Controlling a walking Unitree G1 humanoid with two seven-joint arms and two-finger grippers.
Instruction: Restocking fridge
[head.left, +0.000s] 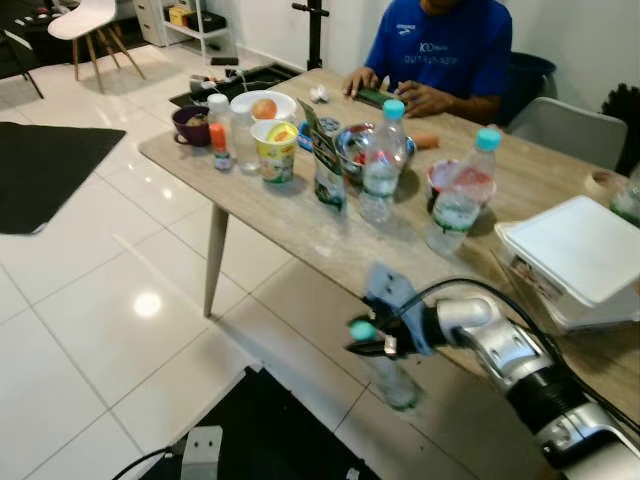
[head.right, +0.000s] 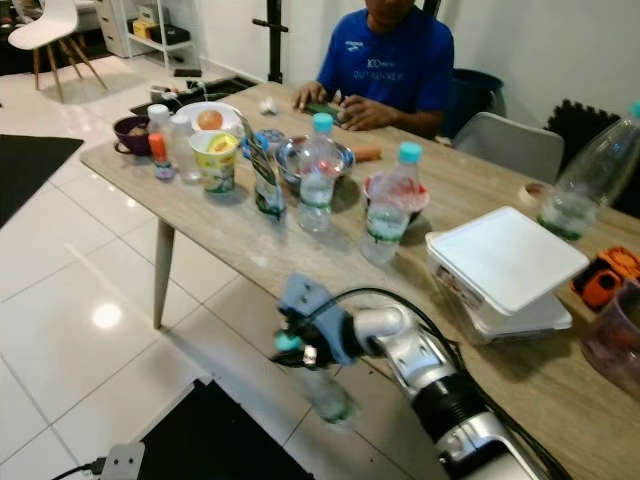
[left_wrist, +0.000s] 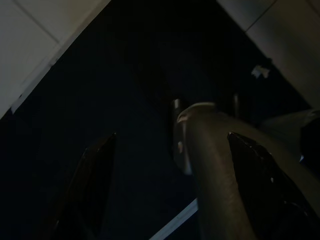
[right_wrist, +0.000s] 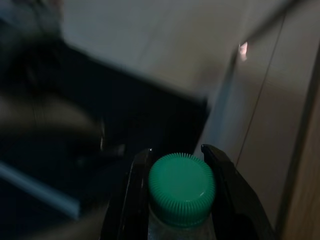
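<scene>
My right gripper is shut on the neck of a clear water bottle with a green cap. It holds the bottle over the floor, just off the near edge of the wooden table. In the right wrist view both black fingers hug the bottle just under the cap. Two more capped water bottles stand on the table among cups, bowls and a carton. My left gripper hangs low over a dark mat with its fingers spread wide apart.
A person in a blue shirt sits at the far side of the table. A white lidded box lies at the table's right. Black mats lie on the white tiles, and a white chair stands far left.
</scene>
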